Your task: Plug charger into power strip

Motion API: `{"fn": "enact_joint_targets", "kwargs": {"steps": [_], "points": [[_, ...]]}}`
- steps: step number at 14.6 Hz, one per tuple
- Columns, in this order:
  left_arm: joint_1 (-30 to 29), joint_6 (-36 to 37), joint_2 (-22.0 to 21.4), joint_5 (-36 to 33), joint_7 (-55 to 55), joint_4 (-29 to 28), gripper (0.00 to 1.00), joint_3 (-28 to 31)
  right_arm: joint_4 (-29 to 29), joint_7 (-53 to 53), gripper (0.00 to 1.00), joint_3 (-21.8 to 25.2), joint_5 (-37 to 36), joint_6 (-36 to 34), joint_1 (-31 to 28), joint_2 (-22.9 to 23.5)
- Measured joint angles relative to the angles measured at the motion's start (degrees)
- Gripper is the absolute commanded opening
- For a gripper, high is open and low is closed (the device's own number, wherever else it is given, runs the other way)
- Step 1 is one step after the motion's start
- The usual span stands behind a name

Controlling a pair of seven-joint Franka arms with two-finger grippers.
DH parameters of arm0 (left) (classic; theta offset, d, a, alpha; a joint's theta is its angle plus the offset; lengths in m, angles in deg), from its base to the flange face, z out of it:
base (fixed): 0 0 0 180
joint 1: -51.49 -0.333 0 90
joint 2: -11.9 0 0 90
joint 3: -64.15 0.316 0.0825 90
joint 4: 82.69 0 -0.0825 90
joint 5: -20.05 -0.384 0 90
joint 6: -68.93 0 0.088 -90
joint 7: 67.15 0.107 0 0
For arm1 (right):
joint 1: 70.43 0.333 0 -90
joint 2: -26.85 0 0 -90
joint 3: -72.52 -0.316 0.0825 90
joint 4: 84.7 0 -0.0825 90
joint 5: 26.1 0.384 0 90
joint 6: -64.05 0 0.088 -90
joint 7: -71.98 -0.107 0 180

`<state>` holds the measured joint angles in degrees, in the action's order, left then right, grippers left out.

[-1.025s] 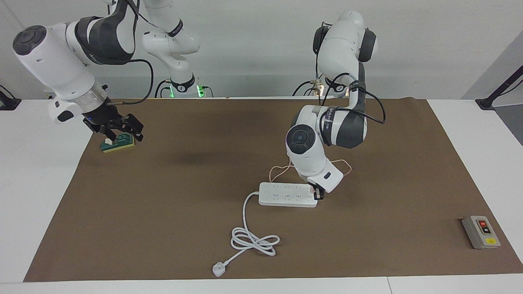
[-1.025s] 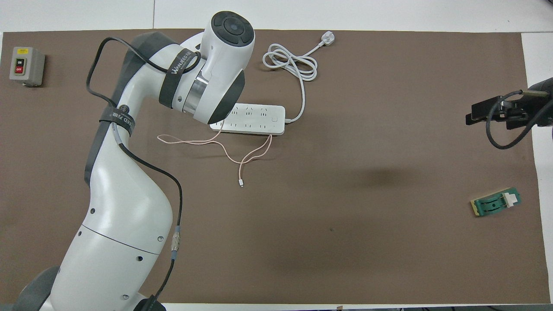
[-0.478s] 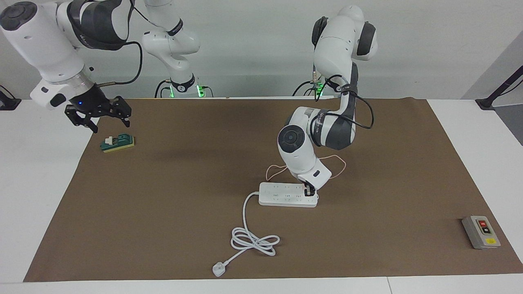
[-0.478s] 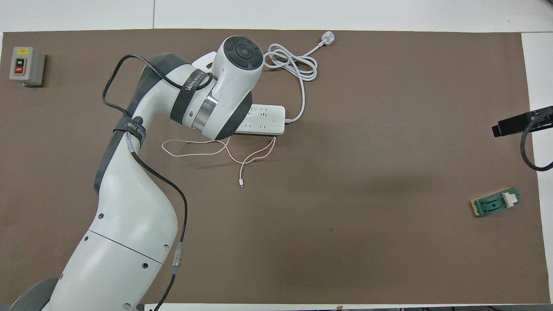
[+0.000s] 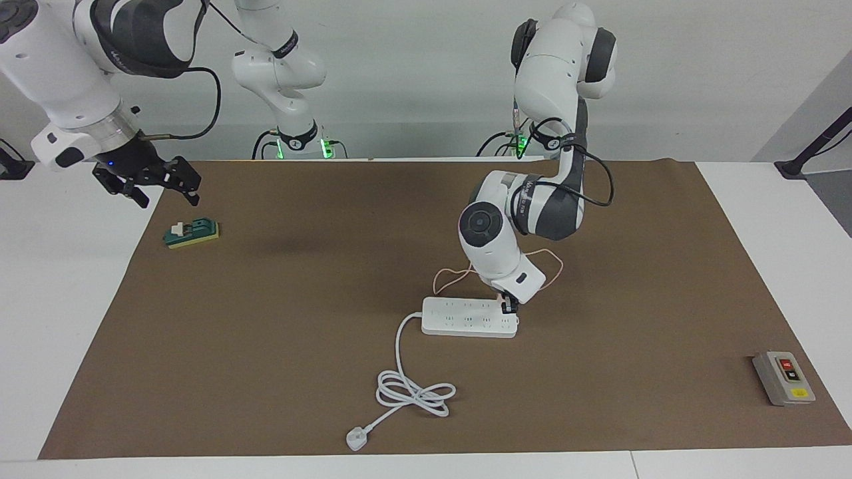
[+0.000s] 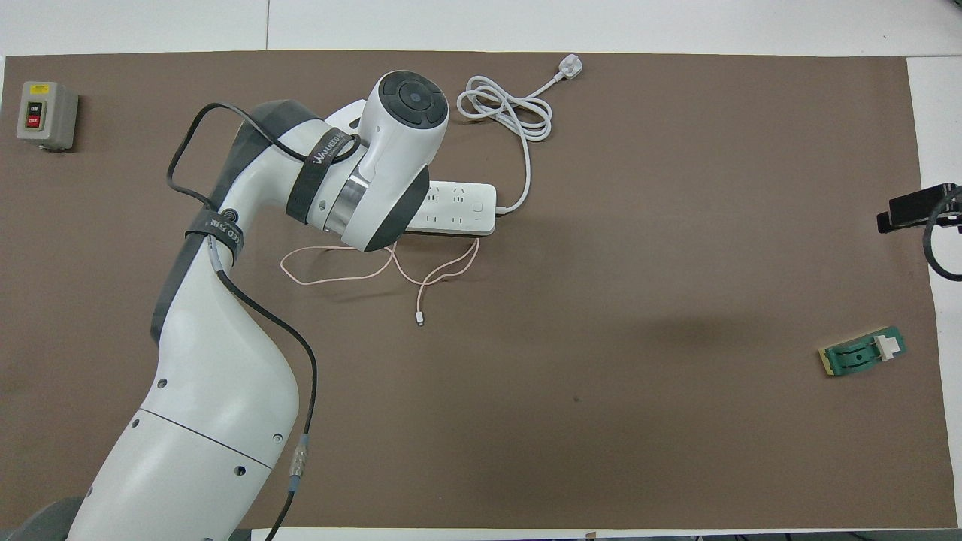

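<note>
At the middle of the facing frame the left gripper [image 5: 510, 305] sits on the power strip [image 5: 469, 317] at its end toward the left arm — seemingly holding the charger [image 5: 504, 305], though its grip cannot be told. Upper left, the right gripper [image 5: 148, 182] has risen open from the green block [image 5: 192, 233] — insertion looks under way.

Facing cam high, overhead cam steep; both share mat [image 5: 299, 346].

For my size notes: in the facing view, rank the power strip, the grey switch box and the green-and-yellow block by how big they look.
1. power strip, clearly the largest.
2. grey switch box.
3. green-and-yellow block, clearly smaller-looking; it also lies nearer to the robots, so its real size against the box is unsure.
</note>
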<state>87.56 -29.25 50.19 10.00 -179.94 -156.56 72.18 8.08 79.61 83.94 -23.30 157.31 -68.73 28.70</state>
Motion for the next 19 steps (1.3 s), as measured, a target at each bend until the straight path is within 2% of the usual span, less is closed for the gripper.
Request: {"fn": "enact_joint_targets", "kwargs": {"steps": [12, 16, 19], "points": [[0.0, -1.6, -0.1, 0.0, -0.1, -0.2, 0.00, -0.1, -1.0, -0.5, 1.00, -0.5, 0.0, -2.0, -0.3, -0.3], [0.0, -2.3, -0.1, 0.0, -0.1, -0.2, 0.00, -0.1, -1.0, -0.5, 1.00, -3.4, -1.1, -2.1, -0.2, 1.6], [0.0, -2.8, -0.1, 0.0, -0.1, -0.3, 0.00, -0.1, -1.2, -1.0, 1.00, -7.7, -3.9, -2.2, 0.5, 2.3]]}}
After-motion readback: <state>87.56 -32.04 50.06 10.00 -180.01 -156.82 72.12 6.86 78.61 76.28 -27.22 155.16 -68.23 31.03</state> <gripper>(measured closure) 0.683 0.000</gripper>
